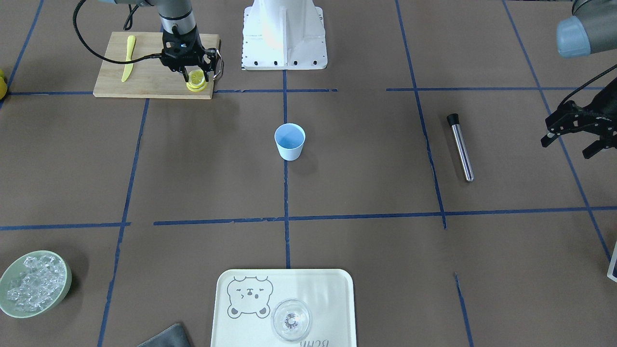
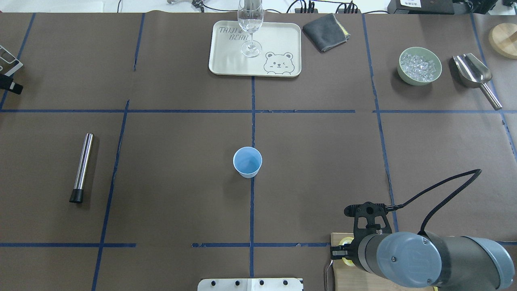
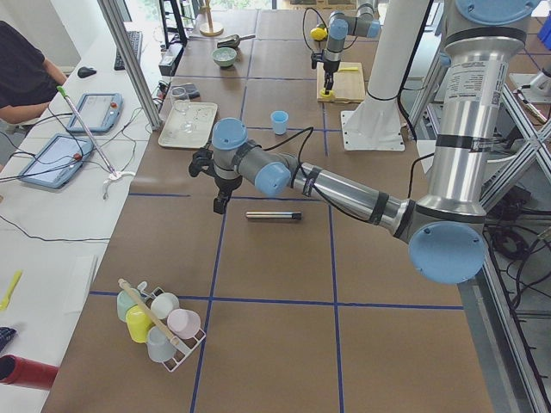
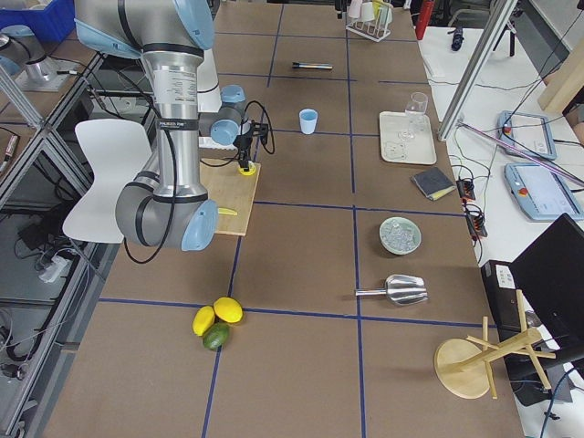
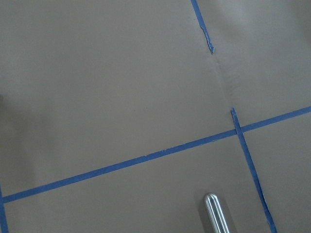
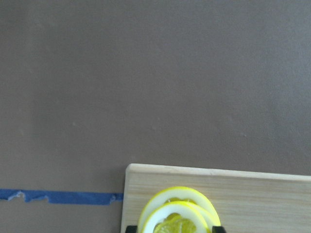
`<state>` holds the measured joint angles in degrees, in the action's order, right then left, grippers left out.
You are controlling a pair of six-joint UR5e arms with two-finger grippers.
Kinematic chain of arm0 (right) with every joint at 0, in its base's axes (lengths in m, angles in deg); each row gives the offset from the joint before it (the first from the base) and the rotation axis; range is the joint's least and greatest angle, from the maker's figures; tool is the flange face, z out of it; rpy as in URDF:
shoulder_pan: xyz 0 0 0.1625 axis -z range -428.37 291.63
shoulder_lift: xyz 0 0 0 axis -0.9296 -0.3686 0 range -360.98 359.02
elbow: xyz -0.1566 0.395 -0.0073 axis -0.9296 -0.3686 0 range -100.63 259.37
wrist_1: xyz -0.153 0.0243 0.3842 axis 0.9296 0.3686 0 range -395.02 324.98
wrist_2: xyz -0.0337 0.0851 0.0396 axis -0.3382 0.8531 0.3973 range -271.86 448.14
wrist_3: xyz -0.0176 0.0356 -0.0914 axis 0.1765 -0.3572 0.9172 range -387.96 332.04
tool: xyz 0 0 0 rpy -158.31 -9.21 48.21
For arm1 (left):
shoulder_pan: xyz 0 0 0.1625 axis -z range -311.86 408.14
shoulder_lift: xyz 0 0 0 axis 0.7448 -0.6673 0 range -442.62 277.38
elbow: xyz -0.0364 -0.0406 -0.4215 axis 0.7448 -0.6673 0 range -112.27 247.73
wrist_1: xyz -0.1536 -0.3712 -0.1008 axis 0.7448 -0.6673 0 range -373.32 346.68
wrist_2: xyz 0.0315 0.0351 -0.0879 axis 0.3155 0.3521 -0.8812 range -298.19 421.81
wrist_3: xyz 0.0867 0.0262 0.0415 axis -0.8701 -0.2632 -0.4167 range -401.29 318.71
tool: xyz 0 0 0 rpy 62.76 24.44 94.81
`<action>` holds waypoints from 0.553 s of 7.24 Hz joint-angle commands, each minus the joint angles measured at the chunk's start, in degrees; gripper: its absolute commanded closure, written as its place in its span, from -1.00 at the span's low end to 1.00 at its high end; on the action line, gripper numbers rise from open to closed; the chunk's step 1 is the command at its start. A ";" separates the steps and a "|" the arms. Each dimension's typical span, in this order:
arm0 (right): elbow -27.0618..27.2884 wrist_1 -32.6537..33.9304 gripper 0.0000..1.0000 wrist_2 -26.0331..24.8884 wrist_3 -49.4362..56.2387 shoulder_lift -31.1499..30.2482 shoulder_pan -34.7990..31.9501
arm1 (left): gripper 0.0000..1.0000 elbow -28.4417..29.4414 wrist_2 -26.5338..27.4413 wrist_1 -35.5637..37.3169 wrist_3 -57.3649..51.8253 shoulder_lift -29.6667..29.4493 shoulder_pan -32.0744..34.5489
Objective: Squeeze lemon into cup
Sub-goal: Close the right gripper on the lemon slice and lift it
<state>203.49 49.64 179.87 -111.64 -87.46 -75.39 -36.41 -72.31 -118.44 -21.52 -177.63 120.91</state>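
Observation:
The lemon, a yellow slice with a pale segmented face, stands between the fingers of my right gripper, just above the near corner of the wooden cutting board. A second slice lies under it on the board. The right wrist view shows both slices at the board's edge. The light-blue cup stands upright and empty at the table's middle, well apart from the board; it also shows in the overhead view. My left gripper hangs open and empty at the far side.
A yellow knife lies on the board. A steel rod with a black cap lies near my left gripper. A tray carries a clear glass. A green bowl of ice, a scoop and a grey cloth sit along the far edge.

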 commanded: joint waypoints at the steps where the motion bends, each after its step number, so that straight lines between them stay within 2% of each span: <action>1: 1.47 0.15 -0.16 1.69 0.00 -0.10 -1.41 | -1.00 -0.02 0.00 -0.09 0.00 0.00 0.01; 4: 1.56 0.15 -0.19 1.87 0.17 -0.10 -2.29 | -1.00 -0.02 0.00 -0.09 0.00 -0.09 0.01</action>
<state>204.98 49.78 181.57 -111.60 -87.55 -77.18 -36.46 -72.31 -118.46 -21.52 -177.69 120.89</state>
